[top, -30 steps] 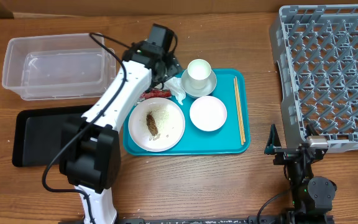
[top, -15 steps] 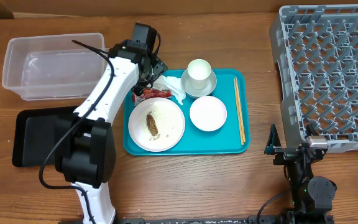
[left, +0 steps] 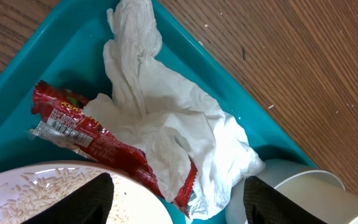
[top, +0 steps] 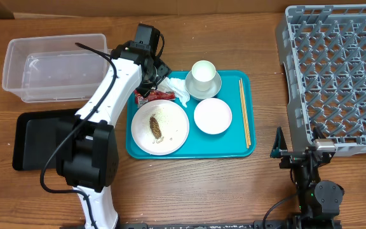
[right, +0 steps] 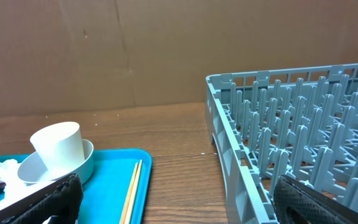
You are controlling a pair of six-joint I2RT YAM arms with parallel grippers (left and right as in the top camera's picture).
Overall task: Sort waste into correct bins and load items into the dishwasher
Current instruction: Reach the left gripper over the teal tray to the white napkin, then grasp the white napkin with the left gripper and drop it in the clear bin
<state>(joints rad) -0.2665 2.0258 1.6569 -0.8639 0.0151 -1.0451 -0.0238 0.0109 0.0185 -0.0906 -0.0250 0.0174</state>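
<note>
In the far-left corner of the teal tray (left: 23,87), a crumpled white tissue (left: 166,118) lies partly over a small red wrapper (left: 89,134). My left gripper (left: 179,205) hangs open just above them, one finger over the white plate (left: 30,193), the other by the white cup (left: 319,199); nothing is pinched. From overhead, the left gripper (top: 154,77) is over the tissue (top: 178,92) and wrapper (top: 150,96). The plate (top: 170,137) carries a brown piece of food (top: 155,127) and rice grains. My right gripper (right: 176,202) is open and empty, near the dish rack (top: 335,70).
The cup (top: 203,73) stands in a pale grey-green bowl (top: 203,89); a white bowl (top: 213,116) and chopsticks (top: 244,111) lie on the tray's right part. A clear tub (top: 59,67) sits far left, with a black tray (top: 37,137) in front of it.
My left gripper has shifted left, away from the cup and onto the tissue and wrapper at the tray's corner, then held there. The right arm has not moved.
</note>
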